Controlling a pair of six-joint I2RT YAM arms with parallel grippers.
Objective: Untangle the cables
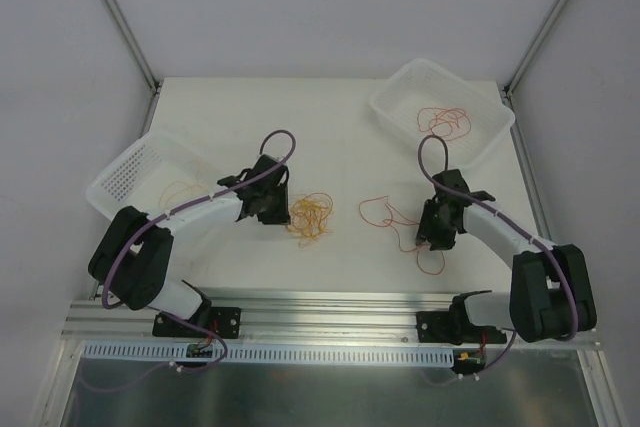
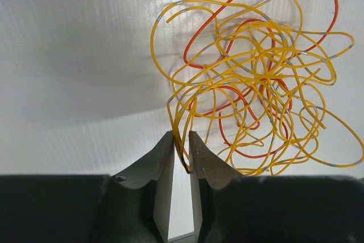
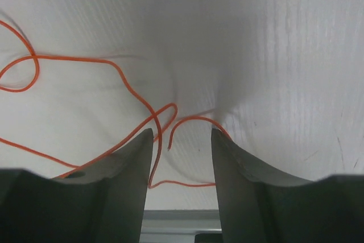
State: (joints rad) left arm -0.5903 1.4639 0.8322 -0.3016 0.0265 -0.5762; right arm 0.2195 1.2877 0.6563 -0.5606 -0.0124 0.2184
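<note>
A tangle of thin yellow-orange cables (image 1: 308,215) with a few red-orange strands lies at the table's middle; it fills the right half of the left wrist view (image 2: 256,83). My left gripper (image 1: 274,209) is at its left edge, nearly shut on a few yellow strands (image 2: 177,123) that run down between the fingertips (image 2: 182,140). A loose red-orange cable (image 1: 385,212) lies to the right and trails toward the front. My right gripper (image 1: 437,234) is open over it, low on the table; red strands (image 3: 136,98) pass between and under its spread fingers (image 3: 182,135).
A white mesh basket (image 1: 122,175) at the left holds a yellow cable (image 1: 185,190). A second white basket (image 1: 400,82) at the back right holds red cables (image 1: 445,122). White walls surround the table; a metal rail (image 1: 330,312) runs along the near edge.
</note>
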